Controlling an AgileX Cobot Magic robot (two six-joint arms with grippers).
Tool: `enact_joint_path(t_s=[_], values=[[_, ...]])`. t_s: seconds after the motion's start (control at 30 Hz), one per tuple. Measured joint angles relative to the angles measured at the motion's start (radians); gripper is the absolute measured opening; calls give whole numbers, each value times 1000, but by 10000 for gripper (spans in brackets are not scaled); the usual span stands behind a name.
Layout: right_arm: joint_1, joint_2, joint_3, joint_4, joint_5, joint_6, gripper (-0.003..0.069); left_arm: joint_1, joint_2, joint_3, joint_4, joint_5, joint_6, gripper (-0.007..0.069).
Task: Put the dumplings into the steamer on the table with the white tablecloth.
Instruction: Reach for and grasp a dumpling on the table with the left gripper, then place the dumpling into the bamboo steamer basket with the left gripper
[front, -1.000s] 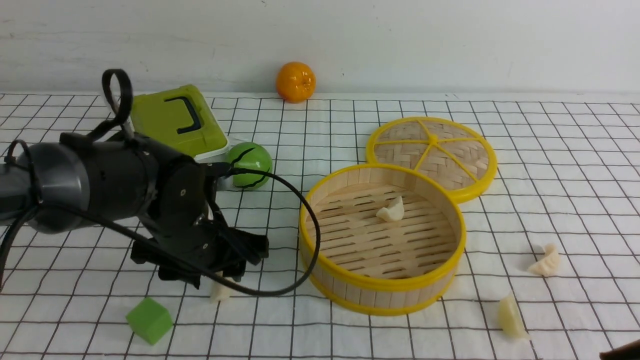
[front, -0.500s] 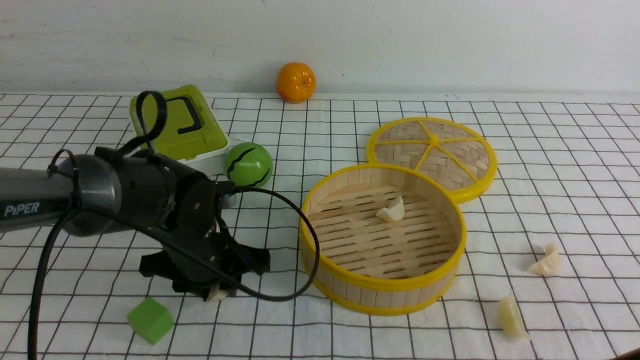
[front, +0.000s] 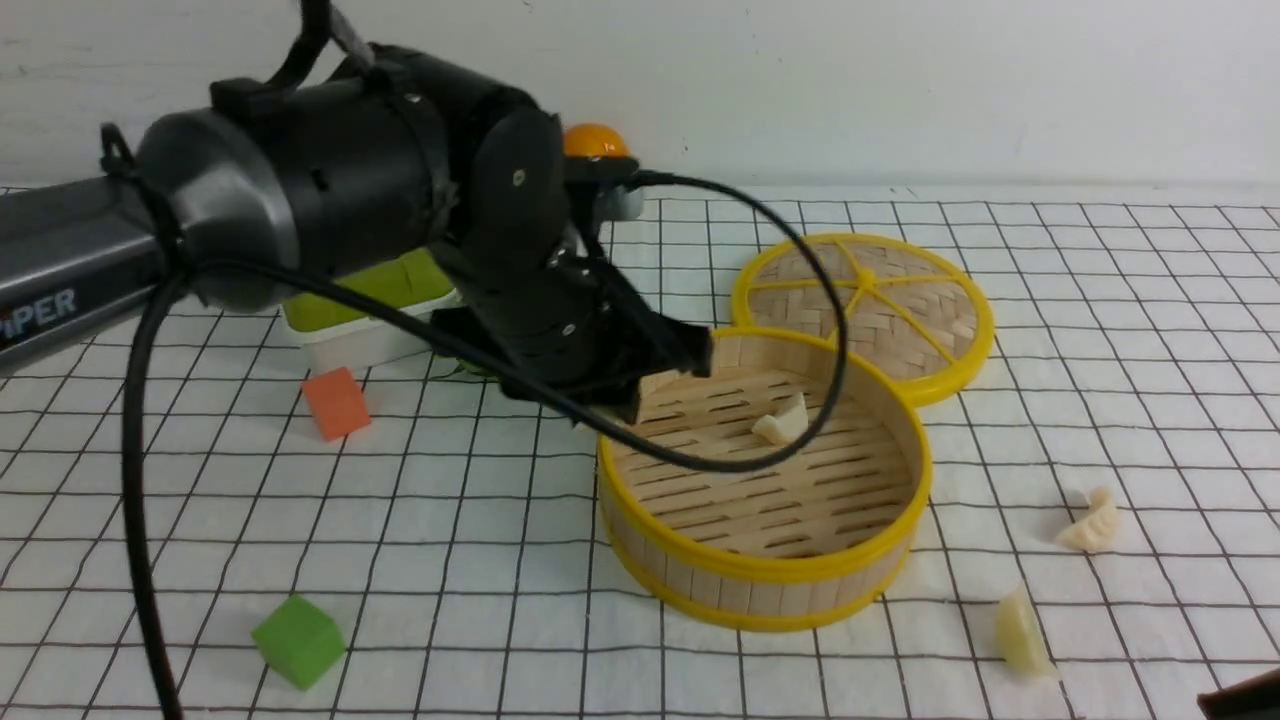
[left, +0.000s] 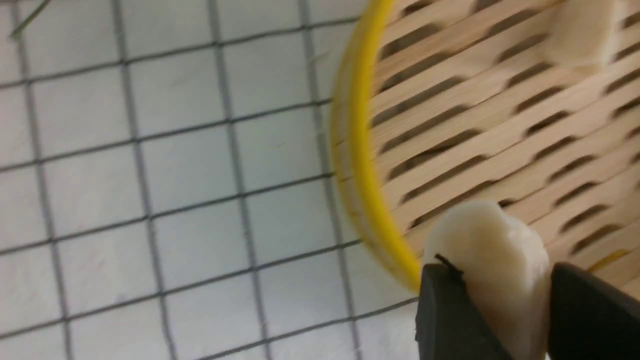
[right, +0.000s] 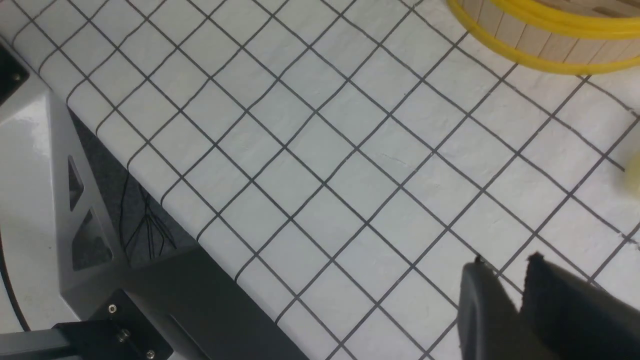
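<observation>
The steamer (front: 760, 565) stands right of centre on the white tablecloth (front: 480, 520) that covers the table. One of the dumplings (front: 783, 422) lies on its slatted floor. Two more dumplings lie on the cloth to its right, one further back (front: 1093, 522) and one nearer (front: 1022, 632). My left gripper (front: 655, 372) hangs over the steamer's left rim. In the left wrist view it (left: 502, 272) is shut on a dumpling (left: 487, 240) above the rim (left: 360, 165). My right gripper (right: 505, 262) hovers high over bare cloth, its jaws a narrow gap apart and empty.
The woven lid (front: 865, 300) lies behind the steamer, touching it. A green lunch box (front: 370, 300), an orange cube (front: 336, 402) and a green cube (front: 298, 640) sit on the left. An orange (front: 592, 140) shows behind my left arm. The table's front edge (right: 150, 192) runs close to my right gripper.
My left gripper closed on the dumpling near the green cube, then rose and swung right to the steamer's left rim. The orange cube has come into view.
</observation>
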Motion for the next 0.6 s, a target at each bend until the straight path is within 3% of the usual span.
enact_joint_path(t_s=[0.6], values=[[0,0,0,-27,12,0,136,-9,338,-126,0,-249,-27,239]])
